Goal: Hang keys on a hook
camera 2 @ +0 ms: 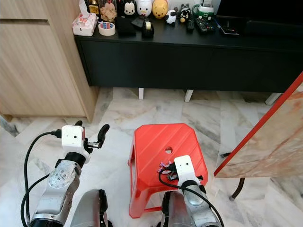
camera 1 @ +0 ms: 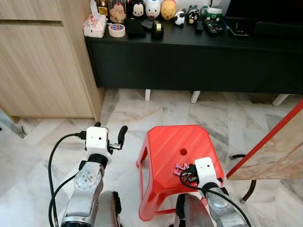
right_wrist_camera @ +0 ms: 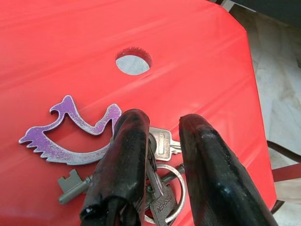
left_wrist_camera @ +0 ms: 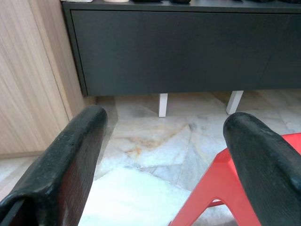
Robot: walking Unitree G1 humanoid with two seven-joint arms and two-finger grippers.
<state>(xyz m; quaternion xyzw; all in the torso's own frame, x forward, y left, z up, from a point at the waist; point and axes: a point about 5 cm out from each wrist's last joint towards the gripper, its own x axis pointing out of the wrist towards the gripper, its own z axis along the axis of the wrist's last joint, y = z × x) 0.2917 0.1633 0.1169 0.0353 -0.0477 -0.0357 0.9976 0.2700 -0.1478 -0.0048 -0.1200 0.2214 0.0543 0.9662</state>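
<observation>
the right gripper (right_wrist_camera: 157,155) is down on the red stool (camera 1: 165,142), its two black fingers (right_wrist_camera: 124,160) set on either side of the bunch of keys (right_wrist_camera: 160,188). the fingers are close together with the key ring and a silver key between them, so it looks like a pinch being made on the bunch, but i cannot tell if they grip it firmly or only straddle it. the keys lie flat on the stool top, near its front edge on the robot's side, with a purple wing-shaped key fob (right_wrist_camera: 70,134) spread out just beside the fingers and an old-style grey key poking out under them. low and flat like that, they probably have to be taken from above.

the left gripper (camera 1: 110,137) is held up in front of the robot, beside the stool and over the marble floor (camera 1: 42,156), fingers spread wide and holding nothing; it seems parked out of the way.

beyond the stool stands a long black cabinet (camera 1: 189,61) with toys and a roll of tape (camera 1: 116,30) on top, and a wooden cupboard (camera 1: 42,61) to its left. no hook can be made out yet.
</observation>
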